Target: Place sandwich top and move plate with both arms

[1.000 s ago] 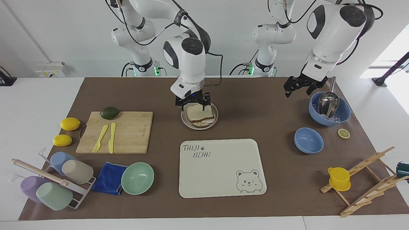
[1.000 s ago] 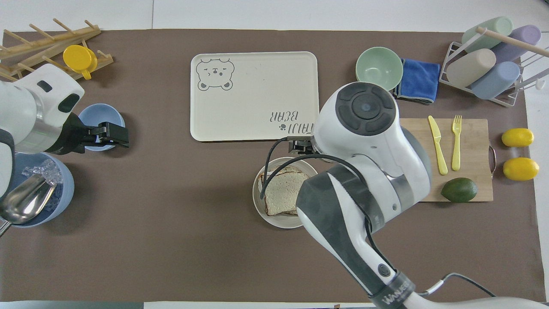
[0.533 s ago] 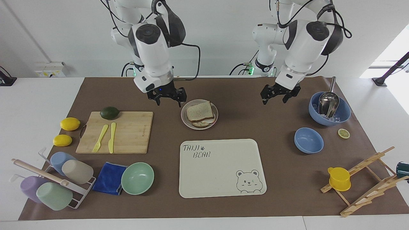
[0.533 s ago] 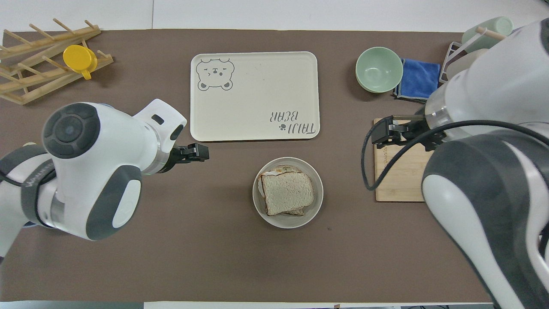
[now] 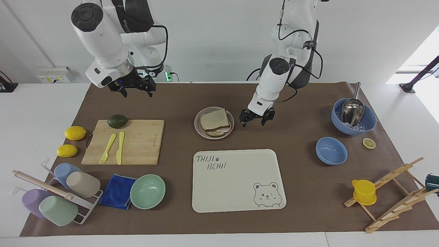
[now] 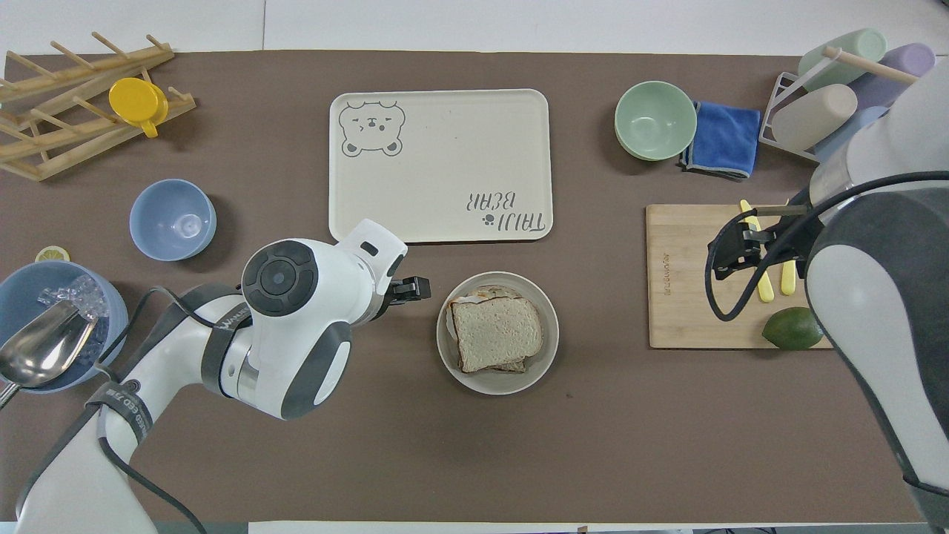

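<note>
Resting on the plate [image 5: 230,129] mid-table, the sandwich top [image 5: 214,119] caps the stack — left gripper [image 5: 255,117] spread empty just beside the plate; right gripper [image 5: 134,88] spread empty, raised above the table.

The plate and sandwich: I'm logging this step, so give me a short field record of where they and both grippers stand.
sandwich top: lying on the lower slice, on the plate
plate: on the brown mat, nearer the robots than the bear tray, not on it
left gripper: open, empty, low beside the plate on the left arm's side, not touching it
right gripper: open, empty, raised near the cutting board
task state: top placed; plate not yet gripped or moved
</note>
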